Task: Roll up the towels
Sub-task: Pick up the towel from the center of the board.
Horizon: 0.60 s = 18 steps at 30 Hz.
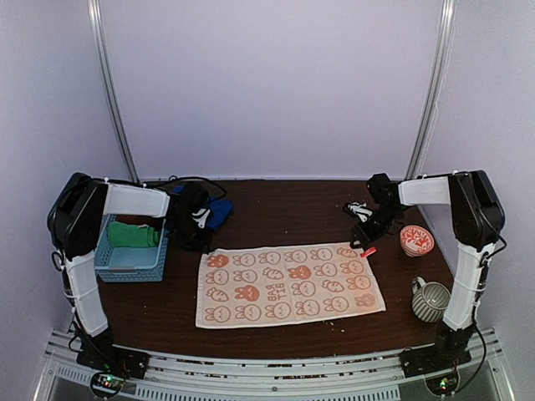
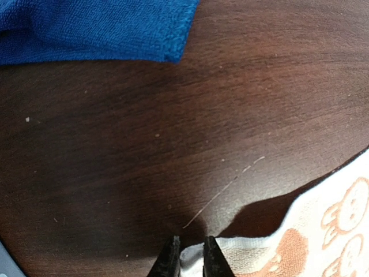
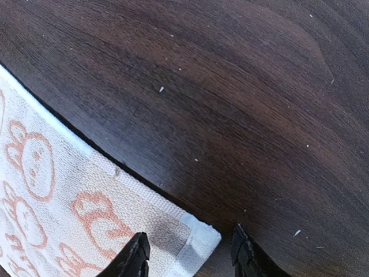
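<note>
The left arm [image 1: 82, 267] is held upright from its base at the lower left of the top view, with its forearm bent across toward the centre. The left end effector [image 1: 194, 227] is set low over the worktop [image 1: 284, 200], left of centre. At the bottom edge of the left wrist view its fingertips [image 2: 170, 262] are closing on the white corner of the patterned towel [image 2: 323, 231]. The right arm [image 1: 468, 259] is posed likewise at the right, forearm bent inward. The right end effector [image 1: 364, 238] is held low with its jaws parted, and a fingertip [image 3: 135, 257] is seen at each side of the right wrist view's bottom edge.
</note>
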{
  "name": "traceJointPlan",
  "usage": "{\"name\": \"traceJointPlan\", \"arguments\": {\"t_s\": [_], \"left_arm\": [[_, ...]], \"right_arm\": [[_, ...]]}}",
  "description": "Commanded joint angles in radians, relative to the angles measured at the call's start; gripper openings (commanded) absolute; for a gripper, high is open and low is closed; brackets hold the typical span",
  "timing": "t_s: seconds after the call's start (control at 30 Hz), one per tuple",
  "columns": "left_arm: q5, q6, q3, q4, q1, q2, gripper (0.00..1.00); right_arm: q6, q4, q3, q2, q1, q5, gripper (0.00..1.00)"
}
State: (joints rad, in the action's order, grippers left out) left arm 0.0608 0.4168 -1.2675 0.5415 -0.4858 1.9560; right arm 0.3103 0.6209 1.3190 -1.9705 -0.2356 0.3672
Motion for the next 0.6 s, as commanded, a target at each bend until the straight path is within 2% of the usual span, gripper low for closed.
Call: {"name": "traceJointPlan", "arguments": {"t_s": [0.0, 0.2, 0.4, 0.57], "left_arm": [[0.027, -0.012, 0.008, -0.005, -0.016, 0.043, 0.1], [0.022, -0.009, 0.014, -0.005, -0.018, 0.03, 0.0], [0.017, -0.016, 0.017, -0.006, -0.02, 0.013, 0.0], [-0.005, -0.019, 0.013, -0.005, -0.019, 0.003, 0.0]], "right_arm": [[0.004, 0.024, 0.022, -0.029, -0.001, 0.063, 0.48], [0.007, 0.031, 0.032, -0.029, -0.001, 0.094, 0.31], [0.0, 0.028, 0.03, -0.022, 0.0, 0.073, 0.12], [-0.006, 0.023, 0.038, -0.008, 0.002, 0.045, 0.04]]}}
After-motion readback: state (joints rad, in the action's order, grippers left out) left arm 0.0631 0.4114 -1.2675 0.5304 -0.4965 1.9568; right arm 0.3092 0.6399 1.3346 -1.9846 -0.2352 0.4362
